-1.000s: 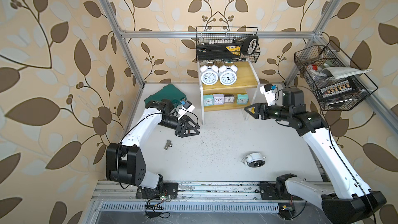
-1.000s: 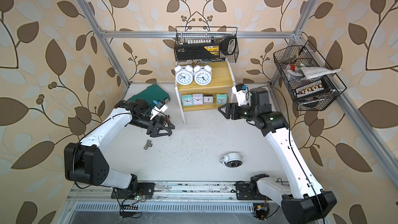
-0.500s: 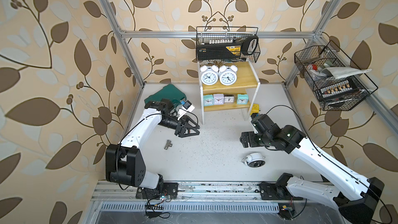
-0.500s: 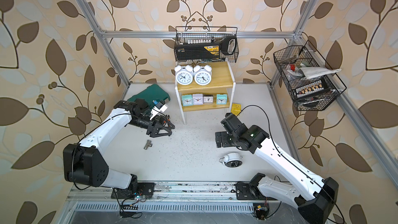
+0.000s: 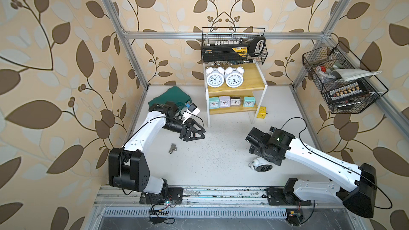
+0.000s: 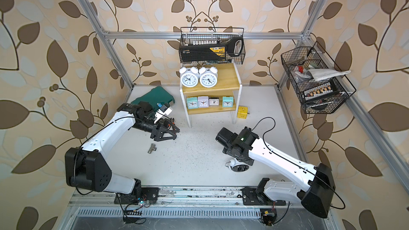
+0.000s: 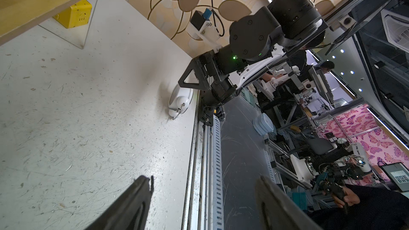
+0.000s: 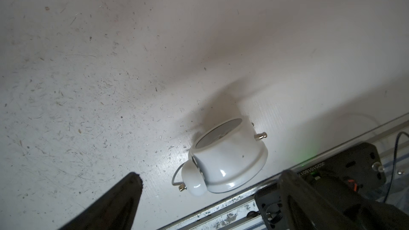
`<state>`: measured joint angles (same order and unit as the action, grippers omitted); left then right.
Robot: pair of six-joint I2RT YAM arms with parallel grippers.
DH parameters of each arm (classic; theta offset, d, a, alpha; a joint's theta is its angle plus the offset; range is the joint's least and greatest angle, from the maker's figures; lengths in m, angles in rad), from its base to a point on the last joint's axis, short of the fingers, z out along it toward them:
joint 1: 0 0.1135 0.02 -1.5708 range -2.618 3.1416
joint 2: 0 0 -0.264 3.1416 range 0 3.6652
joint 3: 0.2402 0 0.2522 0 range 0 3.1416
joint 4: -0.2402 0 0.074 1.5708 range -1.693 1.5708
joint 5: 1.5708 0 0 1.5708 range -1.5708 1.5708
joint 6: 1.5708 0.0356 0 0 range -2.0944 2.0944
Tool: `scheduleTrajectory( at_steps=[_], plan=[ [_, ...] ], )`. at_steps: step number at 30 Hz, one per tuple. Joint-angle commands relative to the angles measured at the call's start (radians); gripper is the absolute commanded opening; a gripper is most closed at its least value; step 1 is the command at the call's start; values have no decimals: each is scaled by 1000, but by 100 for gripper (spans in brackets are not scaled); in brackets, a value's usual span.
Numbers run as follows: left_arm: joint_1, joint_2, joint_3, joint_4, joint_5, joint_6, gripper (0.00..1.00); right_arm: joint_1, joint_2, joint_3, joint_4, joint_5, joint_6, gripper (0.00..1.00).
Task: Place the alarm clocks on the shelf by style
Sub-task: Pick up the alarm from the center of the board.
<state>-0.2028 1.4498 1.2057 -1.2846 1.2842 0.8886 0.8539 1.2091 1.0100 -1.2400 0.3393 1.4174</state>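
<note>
In both top views the shelf (image 5: pixel 254 80) is seen with two round clocks (image 5: pixel 214 78) on top and four square clocks (image 6: pixel 203 101) below. A third round clock (image 5: pixel 261 166) is found on the table (image 5: pixel 221 151) by the front rail (image 5: pixel 221 192) (open room around it). In the left wrist view, the left end effector (image 7: pixel 203 179) is spread, empty. In the right wrist view, the right end effector (image 8: pixel 210 174) is released above that clock.
</note>
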Motion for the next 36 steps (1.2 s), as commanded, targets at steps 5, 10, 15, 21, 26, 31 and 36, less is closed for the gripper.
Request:
scheduleTrajectory(
  at_steps=[5,10,15,21,26,31,36],
  plan=[
    [3,-17,-3,-28,20,30,77,13,-63,-156,136,-82,309,99],
    [3,-16,-3,-30,20,31,77,14,-119,-250,208,-87,393,98],
    [3,-16,-3,-32,21,33,78,14,-133,-283,206,-59,429,89],
    [3,-16,-3,-35,21,34,78,14,-134,-318,221,-42,445,81],
    [3,-16,-1,-36,21,34,78,14,-132,-327,224,-29,436,62],
    [3,-16,-1,-36,20,34,78,14,-140,-310,220,6,388,48],
    [3,-16,-1,-36,21,33,78,15,-156,-271,213,55,291,46]
  ],
)
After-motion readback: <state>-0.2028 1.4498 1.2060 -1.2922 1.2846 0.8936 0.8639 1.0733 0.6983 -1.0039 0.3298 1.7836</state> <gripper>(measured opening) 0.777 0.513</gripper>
